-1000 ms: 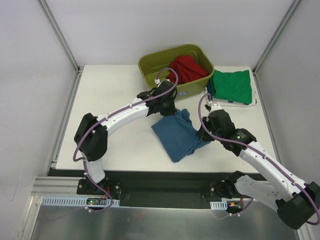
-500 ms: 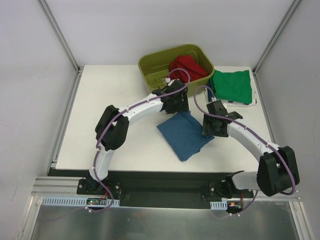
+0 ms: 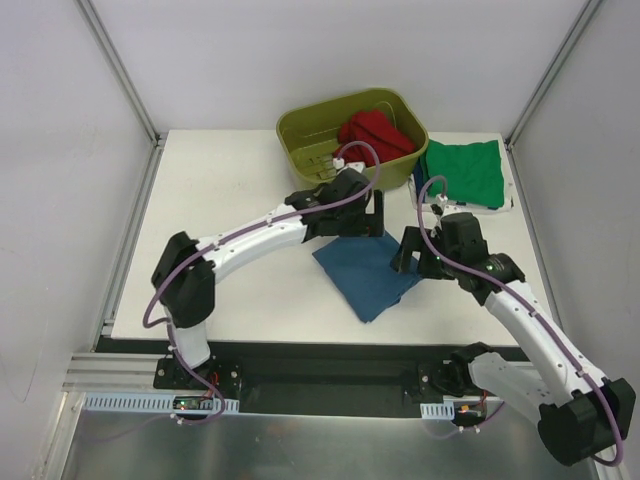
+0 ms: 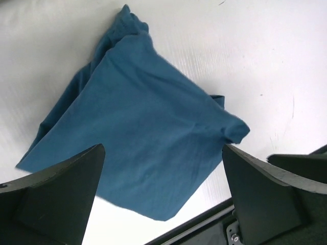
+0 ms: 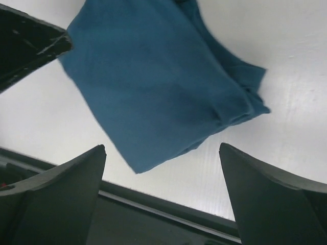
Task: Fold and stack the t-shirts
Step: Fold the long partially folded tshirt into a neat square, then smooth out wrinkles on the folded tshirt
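Note:
The teal-blue t-shirt [image 3: 365, 274] lies folded flat on the white table, free of both grippers. My left gripper [image 3: 362, 220] hovers open over its far edge, and in the left wrist view the teal-blue t-shirt [image 4: 148, 148] lies below the wide-apart fingers of the left gripper [image 4: 162, 153]. My right gripper [image 3: 415, 260] stands open well above the shirt's right edge. The right wrist view shows the teal-blue t-shirt [image 5: 158, 87] beyond the empty right gripper [image 5: 162, 149]. The green t-shirt [image 3: 462, 172] lies folded at the back right. The red t-shirt [image 3: 376, 135] sits bunched in the tub.
An olive-green plastic tub [image 3: 300, 132] stands at the back centre of the table, close behind the left gripper. A white tray edge [image 3: 470, 208] shows under the green shirt. The table's near edge [image 3: 300, 342] runs just in front of the blue shirt.
Both grippers were shut on the blue shirt and have opened and let it go. The shirt now lies flat and folded, and both arms have drawn back above it.

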Controlling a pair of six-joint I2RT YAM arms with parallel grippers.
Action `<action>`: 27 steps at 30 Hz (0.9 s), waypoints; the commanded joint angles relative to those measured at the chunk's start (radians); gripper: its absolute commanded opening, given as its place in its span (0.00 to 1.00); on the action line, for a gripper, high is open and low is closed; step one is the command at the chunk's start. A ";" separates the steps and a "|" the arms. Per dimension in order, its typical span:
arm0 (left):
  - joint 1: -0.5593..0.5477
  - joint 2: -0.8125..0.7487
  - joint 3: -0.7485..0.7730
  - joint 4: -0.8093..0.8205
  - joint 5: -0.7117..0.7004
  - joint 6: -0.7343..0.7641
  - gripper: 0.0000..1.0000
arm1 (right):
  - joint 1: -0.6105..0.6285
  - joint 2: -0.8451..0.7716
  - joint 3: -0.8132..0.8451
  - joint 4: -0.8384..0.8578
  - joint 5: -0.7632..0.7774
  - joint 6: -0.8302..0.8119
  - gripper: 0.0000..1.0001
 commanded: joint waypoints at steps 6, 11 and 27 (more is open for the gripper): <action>0.021 -0.176 -0.267 0.097 0.057 -0.015 0.99 | -0.006 0.152 -0.019 0.173 -0.128 0.012 0.97; 0.051 -0.066 -0.232 0.134 0.153 -0.015 0.99 | -0.049 0.362 0.048 0.202 -0.112 0.004 0.97; 0.070 0.085 -0.341 0.155 0.225 -0.034 0.99 | -0.118 0.721 0.185 0.167 -0.176 -0.062 0.97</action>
